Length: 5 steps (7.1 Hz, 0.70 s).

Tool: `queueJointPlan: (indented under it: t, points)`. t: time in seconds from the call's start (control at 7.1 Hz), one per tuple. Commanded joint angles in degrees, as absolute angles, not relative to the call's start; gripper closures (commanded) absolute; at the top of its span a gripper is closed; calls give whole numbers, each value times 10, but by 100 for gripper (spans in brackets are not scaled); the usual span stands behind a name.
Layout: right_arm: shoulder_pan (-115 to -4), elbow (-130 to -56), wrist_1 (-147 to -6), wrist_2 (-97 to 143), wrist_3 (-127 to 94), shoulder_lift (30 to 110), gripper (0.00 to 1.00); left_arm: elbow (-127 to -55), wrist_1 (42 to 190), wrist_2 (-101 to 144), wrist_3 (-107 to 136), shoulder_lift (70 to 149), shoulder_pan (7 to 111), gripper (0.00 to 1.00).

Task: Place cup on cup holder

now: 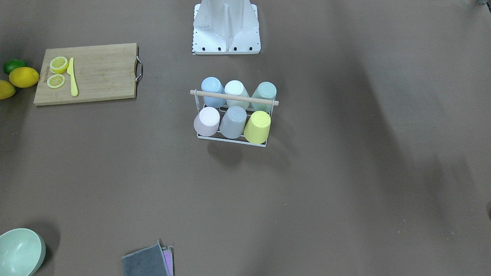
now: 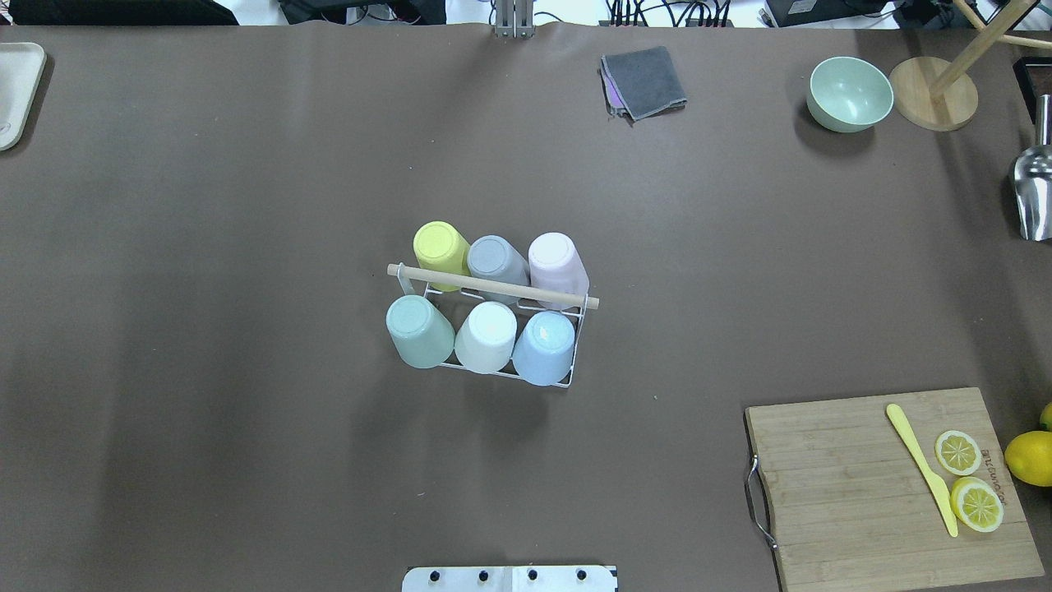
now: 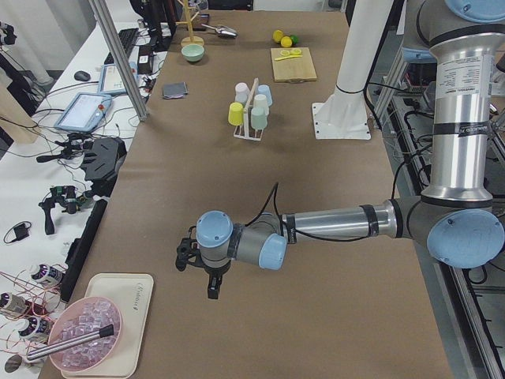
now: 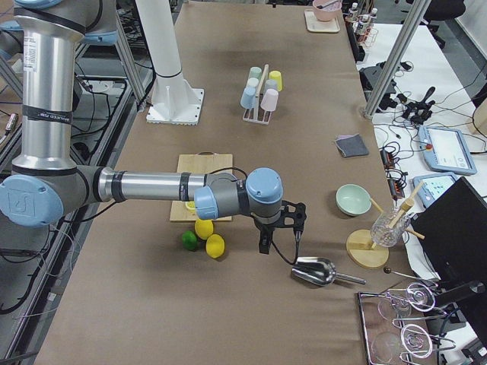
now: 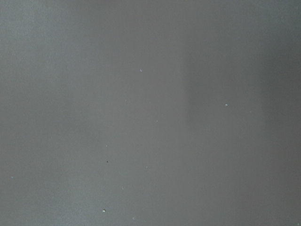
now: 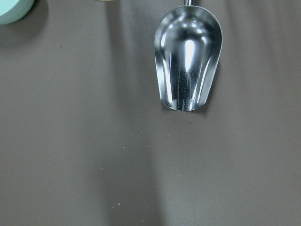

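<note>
Judging the cup holder (image 2: 493, 286) full (six cups (image 2: 441, 247) on it), I'd stay by the desk's ends; the left pincer (image 3: 207, 276) and right pincer (image 4: 278, 232) are open.

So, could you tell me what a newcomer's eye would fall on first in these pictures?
Most likely the white wire cup holder at the centre of the table, filled with six upturned pastel cups. Next, the bamboo cutting board on the robot's right, bearing two lemon slices and a yellow knife.
</note>
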<state>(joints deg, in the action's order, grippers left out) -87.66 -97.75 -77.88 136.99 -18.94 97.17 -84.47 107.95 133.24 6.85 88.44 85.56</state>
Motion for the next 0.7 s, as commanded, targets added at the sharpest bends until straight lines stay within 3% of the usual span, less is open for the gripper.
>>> queueJointPlan:
  t: [0.0,0.56]
  points:
    - [-879,-980,-780,1368,-188,973,3,-867,944,1328,0,925,856,2]
    - [-881,-984,-781,1361,-167,975,3,-860,976,1336,19,921,855,2]
